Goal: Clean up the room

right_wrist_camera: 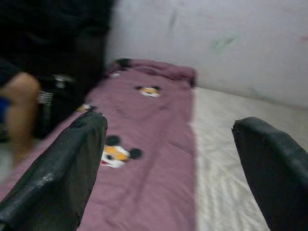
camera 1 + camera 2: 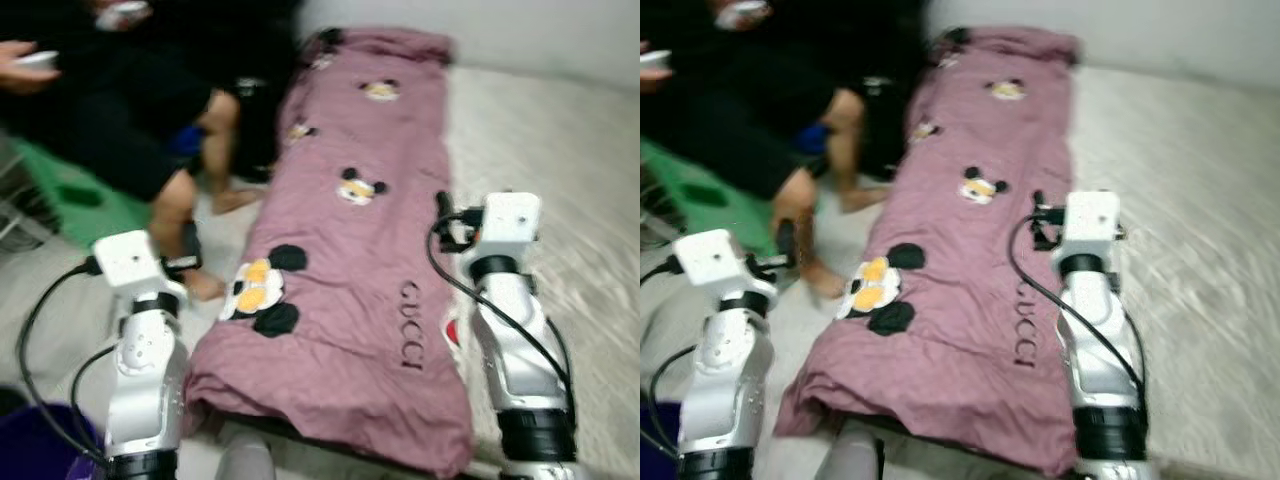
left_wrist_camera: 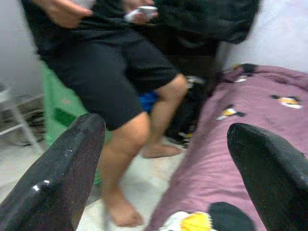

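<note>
A long mauve blanket [image 2: 350,300] printed with cartoon mice lies along the left side of a pale mattress [image 2: 570,150], its near end bunched at the bed's edge. My left gripper [image 2: 188,263] is held out over the floor just left of the blanket, fingers [image 3: 62,168] spread wide with nothing between them. My right gripper [image 2: 445,218] hovers over the blanket's right border, where it meets the bare sheet. It is open too, and its fingers [image 1: 62,168] frame the blanket and the wall beyond.
A barefoot person [image 2: 180,200] in black shorts sits close to my left arm, holding a white controller [image 3: 142,12]. Behind them is a green object [image 2: 85,200]. A dark bag [image 2: 255,120] leans by the bed. A purple bin [image 2: 35,440] sits at my lower left.
</note>
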`<state>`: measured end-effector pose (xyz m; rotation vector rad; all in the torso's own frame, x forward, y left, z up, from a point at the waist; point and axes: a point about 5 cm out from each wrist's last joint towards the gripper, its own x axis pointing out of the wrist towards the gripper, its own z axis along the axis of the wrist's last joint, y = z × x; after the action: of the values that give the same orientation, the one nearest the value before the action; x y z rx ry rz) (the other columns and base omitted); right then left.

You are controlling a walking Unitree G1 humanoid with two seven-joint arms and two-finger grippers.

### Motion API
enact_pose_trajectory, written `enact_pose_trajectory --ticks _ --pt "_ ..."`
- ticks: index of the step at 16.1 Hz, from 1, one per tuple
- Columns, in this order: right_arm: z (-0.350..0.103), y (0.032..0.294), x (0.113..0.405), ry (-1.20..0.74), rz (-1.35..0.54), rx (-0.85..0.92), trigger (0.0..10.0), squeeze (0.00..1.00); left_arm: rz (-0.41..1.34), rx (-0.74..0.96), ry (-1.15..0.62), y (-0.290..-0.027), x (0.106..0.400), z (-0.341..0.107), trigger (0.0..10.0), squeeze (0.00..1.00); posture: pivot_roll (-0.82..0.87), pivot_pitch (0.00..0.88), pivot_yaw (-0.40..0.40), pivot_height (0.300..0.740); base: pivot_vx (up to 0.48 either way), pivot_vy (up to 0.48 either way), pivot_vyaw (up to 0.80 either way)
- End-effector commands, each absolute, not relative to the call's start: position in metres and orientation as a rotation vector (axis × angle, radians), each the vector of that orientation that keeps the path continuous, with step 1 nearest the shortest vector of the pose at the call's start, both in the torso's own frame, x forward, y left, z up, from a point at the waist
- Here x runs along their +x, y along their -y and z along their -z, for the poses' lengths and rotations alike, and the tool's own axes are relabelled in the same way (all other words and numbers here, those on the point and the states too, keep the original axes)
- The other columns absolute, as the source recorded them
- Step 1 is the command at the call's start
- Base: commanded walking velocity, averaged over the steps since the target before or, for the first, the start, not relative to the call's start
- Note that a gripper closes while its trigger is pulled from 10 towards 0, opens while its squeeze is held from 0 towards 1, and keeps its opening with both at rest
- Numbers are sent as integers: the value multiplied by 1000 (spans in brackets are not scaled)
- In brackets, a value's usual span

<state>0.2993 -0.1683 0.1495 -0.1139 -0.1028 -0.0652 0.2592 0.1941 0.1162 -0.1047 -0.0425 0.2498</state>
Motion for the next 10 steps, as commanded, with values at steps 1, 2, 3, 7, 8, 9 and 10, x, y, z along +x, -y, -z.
enact_pose_trajectory --ticks 1,2,3,7,8,9,10 --pt "-147 179 297 92 95 -122 10000 0 -221 -110 44 -187 261 -118 10000 0 -48 0 0 732 0 0 0" --pt "-147 179 297 92 95 -122 10000 0 -221 -110 44 -187 261 -118 10000 0 -48 0 0 732 0 0 0" --pt "-147 179 297 92 95 -122 10000 0 -221 -110 44 -187 261 -118 10000 0 -48 0 0 732 0 0 0" --pt "-147 179 297 92 95 -122 10000 0 -221 -110 44 -187 261 -118 10000 0 -48 0 0 732 0 0 0" --pt "-147 179 297 92 95 -122 10000 0 -221 -110 44 -187 261 -118 10000 0 -48 0 0 732 0 0 0" --pt "-147 179 297 92 95 -122 10000 0 -221 -110 44 -187 261 -118 10000 0 -48 0 0 732 0 0 0" --pt "-147 179 297 92 95 -122 10000 0 -221 -110 44 -187 261 -118 10000 0 -48 0 0 732 0 0 0"
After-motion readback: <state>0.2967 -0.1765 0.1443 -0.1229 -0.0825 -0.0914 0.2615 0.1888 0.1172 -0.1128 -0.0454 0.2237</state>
